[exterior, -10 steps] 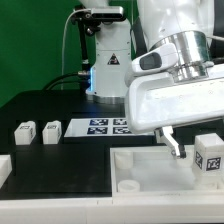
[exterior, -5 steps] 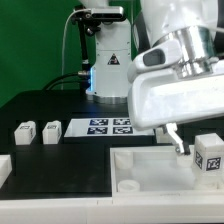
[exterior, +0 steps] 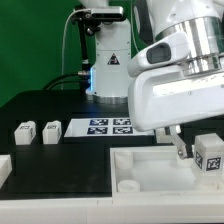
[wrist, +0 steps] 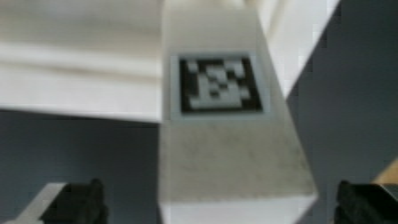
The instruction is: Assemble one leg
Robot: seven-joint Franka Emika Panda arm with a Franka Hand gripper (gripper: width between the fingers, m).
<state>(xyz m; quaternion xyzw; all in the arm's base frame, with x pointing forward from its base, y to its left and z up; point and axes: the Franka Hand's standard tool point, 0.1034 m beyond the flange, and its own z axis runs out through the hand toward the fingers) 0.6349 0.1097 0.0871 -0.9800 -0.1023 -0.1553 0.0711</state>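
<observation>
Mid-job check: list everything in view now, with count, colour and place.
leg: three, white with black-and-white tags, two at the exterior view's left, one at its right.
panel: one, white, front of the table.
marker board: one, white with black tags, mid-table.
table: one, black, under everything.
device: one, pale grey, behind the table.
piece: one, white, cut off at the exterior view's left edge.
arm: one, white, above the panel.
claw: one, dark fingers, open, by the right-hand leg.

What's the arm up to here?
The arm's hand is open and straddles one leg at the exterior view's right. The wrist view shows gaps on both sides, so nothing is gripped yet. Two other legs sit at the left beside the marker board. The large white panel lies in front.
</observation>
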